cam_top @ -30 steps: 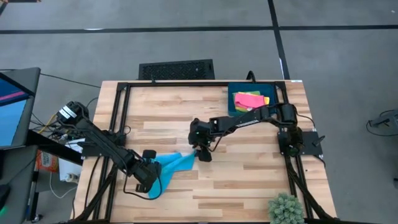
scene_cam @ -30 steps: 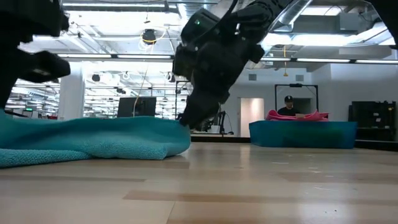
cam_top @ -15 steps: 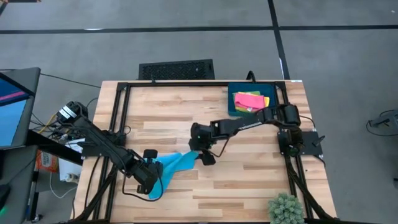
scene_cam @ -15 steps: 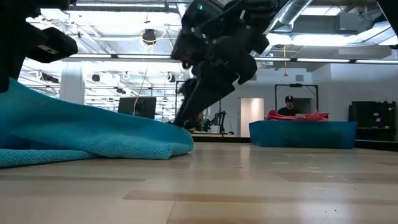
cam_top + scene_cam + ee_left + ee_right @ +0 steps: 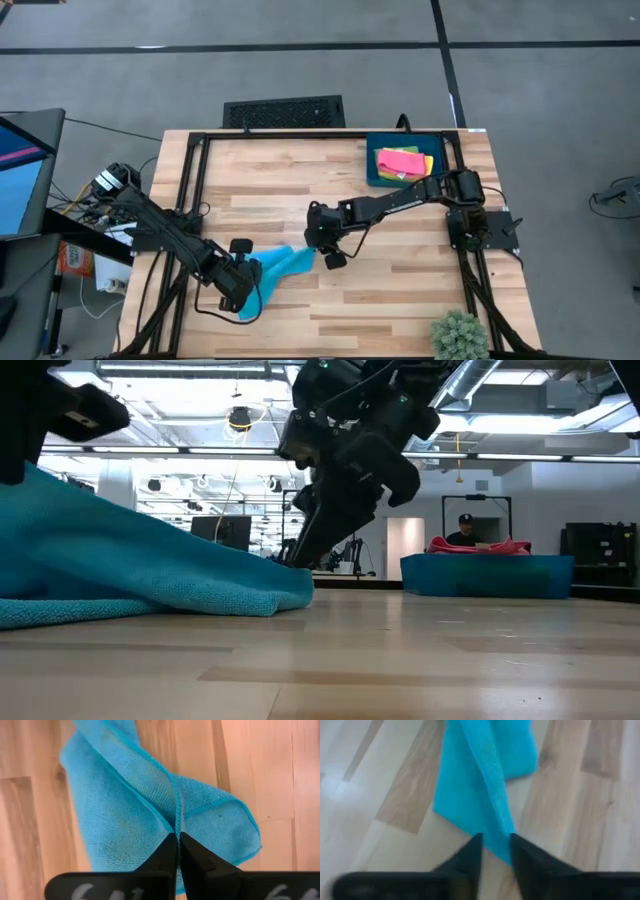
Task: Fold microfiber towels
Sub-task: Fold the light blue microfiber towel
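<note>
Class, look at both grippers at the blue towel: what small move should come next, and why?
Probably the right gripper closes on the towel's edge. The left gripper is shut and the right gripper still closing on the blue towel, which lies bunched and twisted between them on the table, not yet flat.

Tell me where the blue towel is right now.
In the high view the blue microfiber towel lies on the table's front left part, stretched between the left end effector and the right end effector, the left pinching one end, the right still closing on the other.

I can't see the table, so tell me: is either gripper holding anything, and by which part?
Only the left gripper holds the blue towel, by an edge fold; the right gripper isn't yet shut on the opposite end.
</note>
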Robot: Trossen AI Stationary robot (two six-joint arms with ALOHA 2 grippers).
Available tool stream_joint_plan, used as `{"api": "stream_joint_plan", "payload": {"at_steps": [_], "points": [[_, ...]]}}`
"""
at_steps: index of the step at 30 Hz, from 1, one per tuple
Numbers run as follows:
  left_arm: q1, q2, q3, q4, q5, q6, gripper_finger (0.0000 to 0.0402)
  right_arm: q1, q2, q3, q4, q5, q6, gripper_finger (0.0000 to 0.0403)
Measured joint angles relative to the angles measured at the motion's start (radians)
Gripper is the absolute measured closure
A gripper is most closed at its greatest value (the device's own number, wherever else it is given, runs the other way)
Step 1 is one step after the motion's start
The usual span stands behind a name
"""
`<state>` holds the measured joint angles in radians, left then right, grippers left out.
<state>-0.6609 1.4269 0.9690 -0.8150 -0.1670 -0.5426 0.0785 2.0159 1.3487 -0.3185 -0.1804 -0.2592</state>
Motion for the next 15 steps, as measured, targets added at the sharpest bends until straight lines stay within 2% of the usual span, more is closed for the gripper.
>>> {"api": "stream_joint_plan", "payload": {"at_steps": [3,4,10,15], "points": [[0.0,0.0,0.027,-0.036,-0.032,0.002,0.0401,0.0,0.0,0.0,-0.023,-0.001,-0.003,0.0366],[0.0,0.0,0.038,-0.045,-0.043,0.003,0.0401,0.0,0.0,0.0,-0.026,-0.002,-0.005,0.0383],[0.0,0.0,0.126,-0.138,-0.078,0.007,0.0401,0.0,-0.015,-0.001,-0.027,-0.004,0.005,0.0397],[0.001,0.0,0.177,-0.207,-0.132,0.007,0.0401,-0.002,-0.029,0.0,-0.026,-0.002,0.005,0.0391]]}}
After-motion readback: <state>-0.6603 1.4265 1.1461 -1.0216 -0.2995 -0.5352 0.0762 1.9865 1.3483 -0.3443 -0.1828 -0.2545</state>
